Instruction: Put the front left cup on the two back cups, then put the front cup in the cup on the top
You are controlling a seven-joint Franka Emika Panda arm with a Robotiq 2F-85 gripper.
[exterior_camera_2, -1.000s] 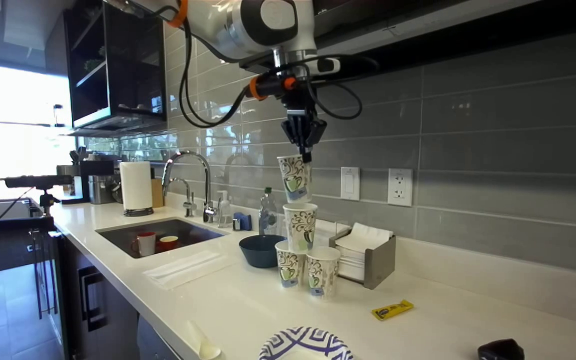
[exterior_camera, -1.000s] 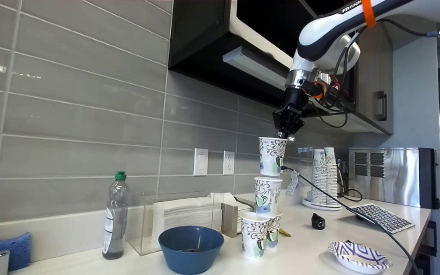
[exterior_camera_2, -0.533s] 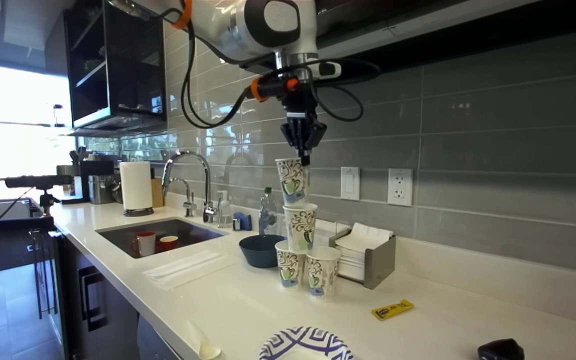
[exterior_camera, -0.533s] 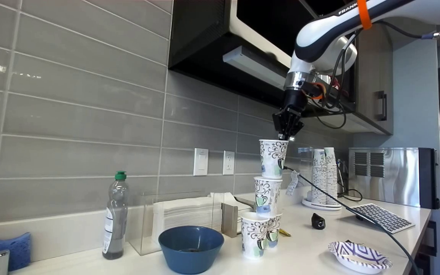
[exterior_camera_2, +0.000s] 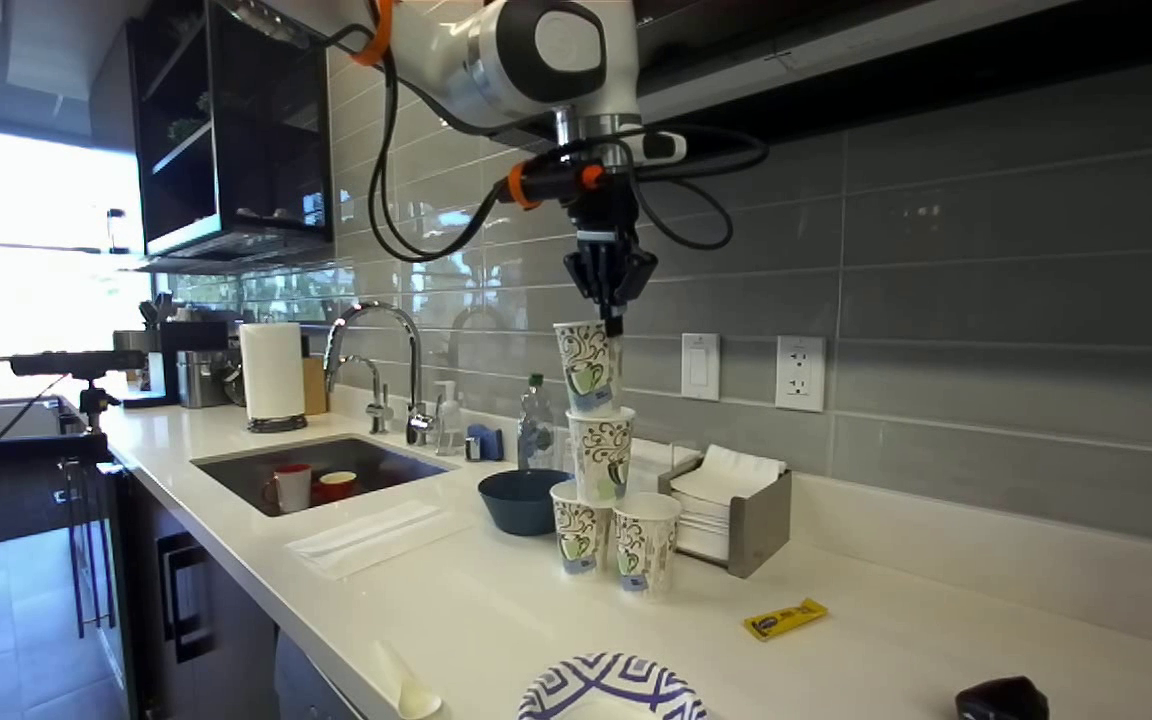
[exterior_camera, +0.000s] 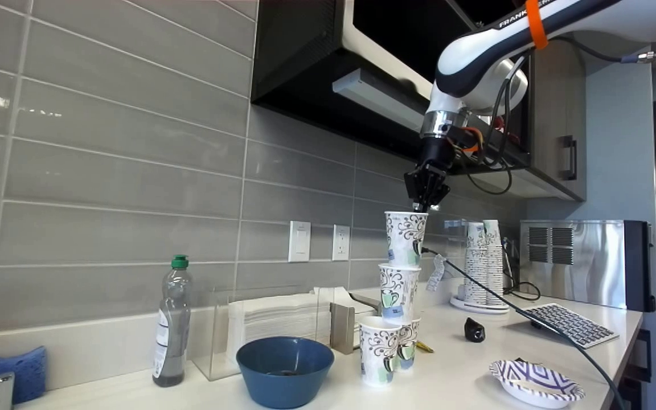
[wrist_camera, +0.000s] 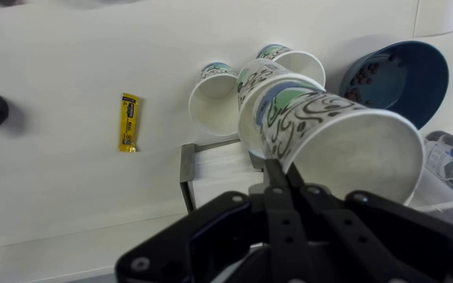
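My gripper [wrist_camera: 284, 169] is shut on the rim of the front cup [exterior_camera: 406, 239], a white paper cup with a dark swirl pattern, one finger inside and one outside. That cup hangs slightly tilted in an exterior view. Its base is at the mouth of the front left cup [exterior_camera_2: 600, 455]; how far inside it reaches is hard to tell. The front left cup stands upright across the rims of the two back cups [exterior_camera_2: 578, 530], which sit side by side on the counter. In the wrist view the held cup [wrist_camera: 301, 118] covers part of the cup under it.
A blue bowl [exterior_camera: 284, 373] stands close beside the cup stack. Behind it are a napkin holder [exterior_camera_2: 761, 520] and a soap bottle [exterior_camera: 171, 324]. A yellow packet [exterior_camera_2: 784, 620] and a patterned paper plate [exterior_camera: 536, 384] lie on the counter. The cabinet [exterior_camera: 305, 57] overhangs at the back.
The arm has come down a little with the held cup. The gap between that cup's base and the rim of the cup below has closed. The lower cups have not moved.
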